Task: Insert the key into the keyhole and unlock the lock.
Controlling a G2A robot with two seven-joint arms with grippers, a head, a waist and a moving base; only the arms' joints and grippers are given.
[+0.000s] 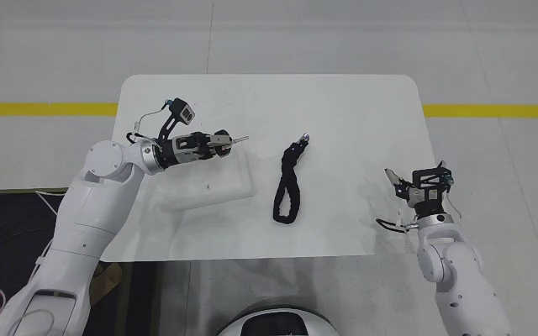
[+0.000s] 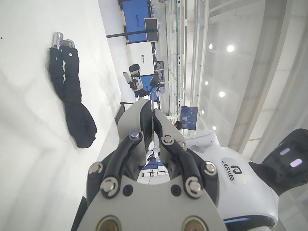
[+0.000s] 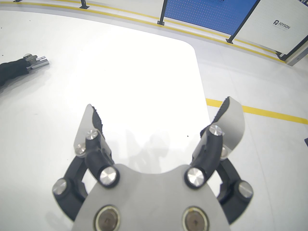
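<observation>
My left pincer (image 2: 152, 108) is shut tight on the thin silver metal key (image 2: 152, 126), which sits edge-on between the pads (image 2: 144, 118). In the top view the key's tip points at the black fabric-sleeved chain lock (image 1: 288, 181), which lies apart from it in the middle of the white table (image 1: 353, 109). My right pincer (image 3: 158, 111) hangs wide open and empty near the table's right edge.

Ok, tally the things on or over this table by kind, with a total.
Chain lock in black sleeve: 1
Key, held in the left gripper: 1
White pad: 1
Total: 3
</observation>
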